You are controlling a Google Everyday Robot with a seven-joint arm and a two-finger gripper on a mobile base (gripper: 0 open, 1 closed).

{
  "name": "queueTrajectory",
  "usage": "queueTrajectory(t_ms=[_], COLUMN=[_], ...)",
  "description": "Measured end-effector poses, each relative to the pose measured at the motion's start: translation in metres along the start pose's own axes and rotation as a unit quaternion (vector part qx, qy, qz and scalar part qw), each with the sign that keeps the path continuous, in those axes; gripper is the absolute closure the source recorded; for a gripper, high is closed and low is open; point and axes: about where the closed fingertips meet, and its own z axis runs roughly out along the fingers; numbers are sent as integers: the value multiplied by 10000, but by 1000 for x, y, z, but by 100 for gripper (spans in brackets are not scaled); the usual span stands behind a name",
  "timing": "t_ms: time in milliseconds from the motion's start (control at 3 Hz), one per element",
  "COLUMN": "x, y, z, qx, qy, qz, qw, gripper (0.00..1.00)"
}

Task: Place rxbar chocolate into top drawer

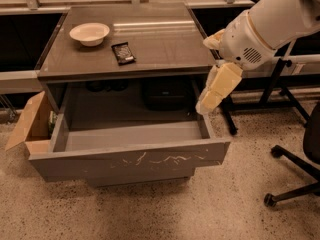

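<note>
Spotter: Since you have the feed up, where is the rxbar chocolate (123, 53)?

Operator: I see it lying flat on the desk (165, 44), near the white bowl (89, 33), to the front and right of it, not touching. It is a small rectangular bar in a black wrapper with pale lettering, much smaller than the bowl.

Spotter: Which way does it point?

Operator: Its long axis runs roughly from the back of the desk to the front, with the near end swung a little to the right.

Spotter: And the pincer?

Operator: My pincer (206, 104) hangs above the desk's right front corner, pointing down over the right wall of the top drawer (135, 158), well apart from the bar. It is spread. The drawer stands pulled out, grey, with pale scratches across its front panel. A brown cardboard box (30, 124) sits against its left side.
</note>
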Motion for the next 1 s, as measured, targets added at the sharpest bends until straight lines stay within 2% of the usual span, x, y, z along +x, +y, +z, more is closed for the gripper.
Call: queueTrajectory(t_ms=[333, 667, 1000], x=[0, -8, -35], y=[0, -16, -56], z=[0, 19, 69], qx=[0, 83, 191], qy=[0, -308, -1130], qz=[0, 126, 333], qw=[10000, 9994, 9929], gripper=[0, 0, 0])
